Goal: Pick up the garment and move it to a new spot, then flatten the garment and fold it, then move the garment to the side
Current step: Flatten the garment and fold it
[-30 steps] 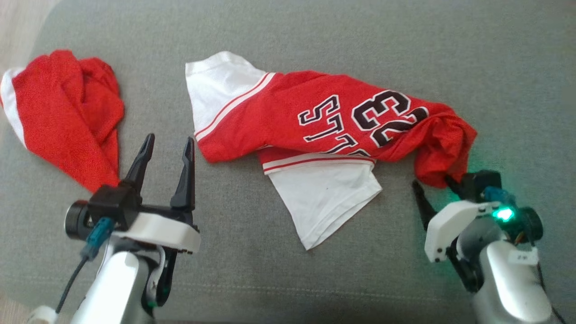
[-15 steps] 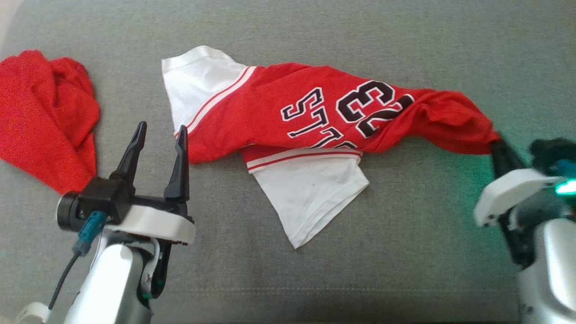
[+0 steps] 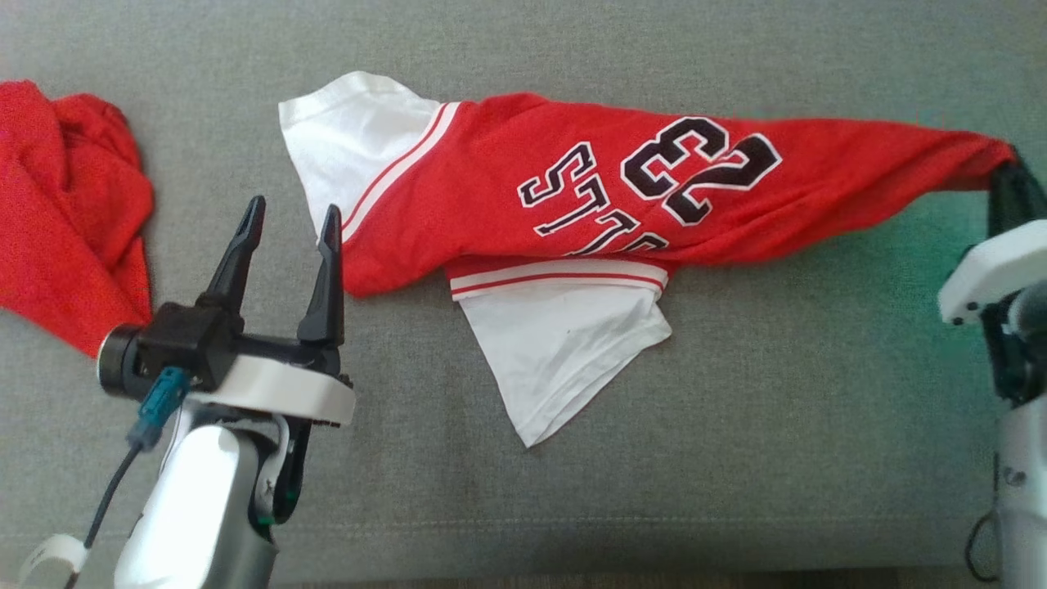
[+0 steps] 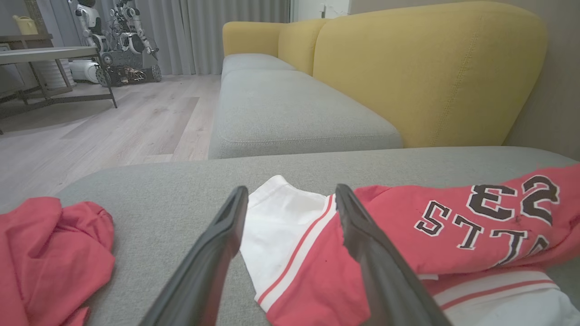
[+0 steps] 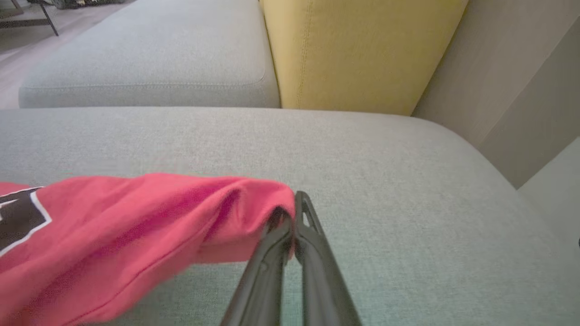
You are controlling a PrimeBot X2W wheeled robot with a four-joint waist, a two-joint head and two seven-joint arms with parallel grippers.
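Observation:
The garment (image 3: 572, 196) is a red jersey with white sleeves and black "23" lettering, lying stretched across the grey cushion (image 3: 736, 409). My right gripper (image 3: 1013, 164) is shut on the jersey's red hem at the far right, pulling it taut; in the right wrist view the closed fingers pinch the cloth (image 5: 253, 208) at the right gripper (image 5: 290, 213). My left gripper (image 3: 286, 221) stands open just left of the jersey's shoulder, holding nothing. In the left wrist view the left gripper (image 4: 290, 199) frames the white sleeve (image 4: 281, 222).
A second crumpled red cloth (image 3: 65, 204) lies at the cushion's left end. A yellow sofa back (image 4: 426, 72) rises behind a further grey seat (image 4: 290, 113). Wooden floor, a table and another robot (image 4: 113, 40) stand to the left.
My right gripper closed on the jersey's hem and drew it out to the right, stretching the bunched red end straight. The left gripper stayed open and the head view shifted.

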